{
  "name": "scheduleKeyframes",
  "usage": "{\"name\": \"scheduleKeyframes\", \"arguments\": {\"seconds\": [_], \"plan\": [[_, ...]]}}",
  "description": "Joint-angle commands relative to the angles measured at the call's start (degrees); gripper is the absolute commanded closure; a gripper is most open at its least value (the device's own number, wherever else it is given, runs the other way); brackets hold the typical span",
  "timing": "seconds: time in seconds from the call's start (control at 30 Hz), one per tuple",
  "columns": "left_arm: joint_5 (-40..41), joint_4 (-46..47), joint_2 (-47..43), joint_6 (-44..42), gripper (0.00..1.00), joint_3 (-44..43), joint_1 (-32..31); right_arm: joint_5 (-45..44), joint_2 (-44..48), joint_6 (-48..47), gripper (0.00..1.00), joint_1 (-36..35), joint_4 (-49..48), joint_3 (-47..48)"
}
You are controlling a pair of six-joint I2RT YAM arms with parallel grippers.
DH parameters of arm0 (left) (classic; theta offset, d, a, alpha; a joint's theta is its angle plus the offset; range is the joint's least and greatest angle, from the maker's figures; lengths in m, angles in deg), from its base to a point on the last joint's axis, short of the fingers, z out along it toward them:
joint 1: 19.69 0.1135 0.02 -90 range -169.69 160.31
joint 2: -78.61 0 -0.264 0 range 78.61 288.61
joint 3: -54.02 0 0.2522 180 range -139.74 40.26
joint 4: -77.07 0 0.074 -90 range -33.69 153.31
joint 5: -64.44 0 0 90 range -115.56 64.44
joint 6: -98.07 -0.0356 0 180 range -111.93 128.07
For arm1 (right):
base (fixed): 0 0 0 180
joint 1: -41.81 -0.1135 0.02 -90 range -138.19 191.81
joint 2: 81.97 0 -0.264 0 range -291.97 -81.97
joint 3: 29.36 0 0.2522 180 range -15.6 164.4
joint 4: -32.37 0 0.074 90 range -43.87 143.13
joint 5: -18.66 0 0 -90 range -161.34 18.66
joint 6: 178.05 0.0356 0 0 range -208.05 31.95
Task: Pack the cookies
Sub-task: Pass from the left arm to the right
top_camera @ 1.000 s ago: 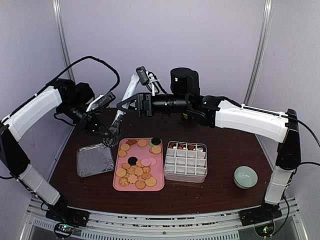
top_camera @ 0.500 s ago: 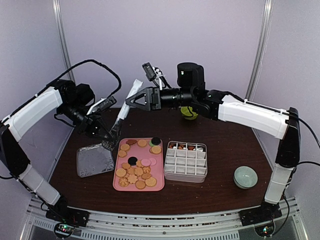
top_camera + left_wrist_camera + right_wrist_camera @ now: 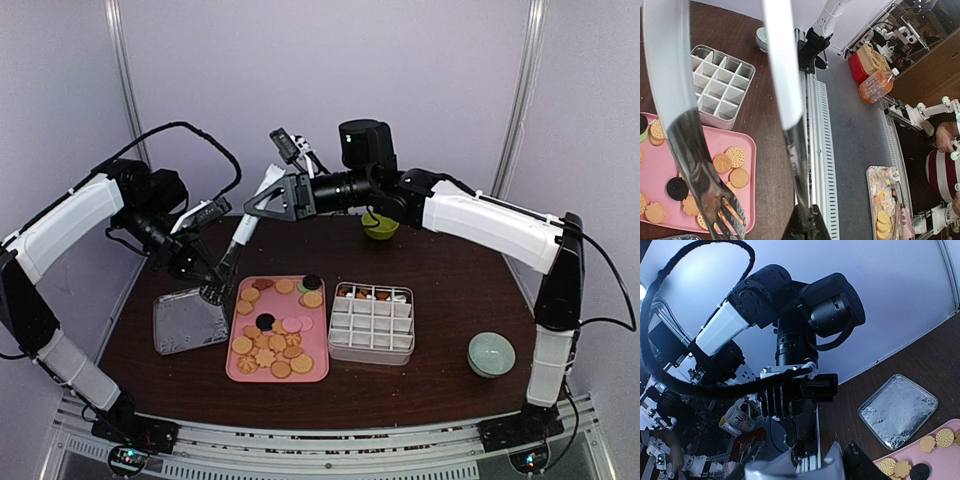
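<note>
Left gripper [image 3: 208, 278] is clamped tight on one arm of the tongs [image 3: 243, 236], low down near the forked tips, right by the far edge of the foil tray [image 3: 188, 322]. Right gripper [image 3: 256, 206] is up at the tongs' white top end with its jaws partway in, and I can't tell if it's actually gripping. Cookies [image 3: 272, 335] are mostly on the pink tray [image 3: 319, 340], with a few in the back row of the box [image 3: 370, 352].

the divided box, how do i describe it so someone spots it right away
In the middle of the dark table lies a pink tray of cookies. Right beside it, on the right arm's side, sits the divided box, a white container split into a grid of small square cells. The foil tray on the other side is flat and undivided.
</note>
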Motion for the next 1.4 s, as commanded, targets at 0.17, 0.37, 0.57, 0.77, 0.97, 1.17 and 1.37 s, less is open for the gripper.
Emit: {"name": "scheduleKeyframes", "arguments": {"seconds": [0.17, 0.37, 0.57, 0.77, 0.97, 1.17, 1.37], "plan": [[2.0, -0.2, 0.2, -1.5, 1.0, 0.2, 0.1, 3.4, -1.1, -1.6, 0.55, -0.9, 3.1, 3.2], [2.0, -0.2, 0.3, -1.9, 1.0, -0.4, 0.1, 3.8, -0.7, -1.2, 0.56, -1.7, 1.4, 1.2], [3.0, -0.2, 0.2, -2.0, 1.0, -0.3, 0.1, 5.6, -1.0, -0.3, 0.67, -2.8, -0.8, 0.4], [5.0, -0.2, -0.3, -2.1, 1.0, -0.6, 0.1, 4.0, 1.3, -3.2, 0.7, -2.6, 1.8, -0.1], [8.7, 3.0, -0.6, 1.2, 0.75, -1.5, 0.1, -2.3, 3.7, -5.7, 0.71, -2.3, 5.1, -2.1], [20.4, 11.0, -3.2, 10.6, 0.41, -0.9, 0.2, -14.4, 7.7, -9.2, 0.71, -2.6, 8.1, -6.3], [27.4, 15.3, -6.2, 14.4, 0.13, 1.5, 5.2, -30.3, 8.8, -13.4, 0.71, -4.8, 11.5, -8.7]]}}
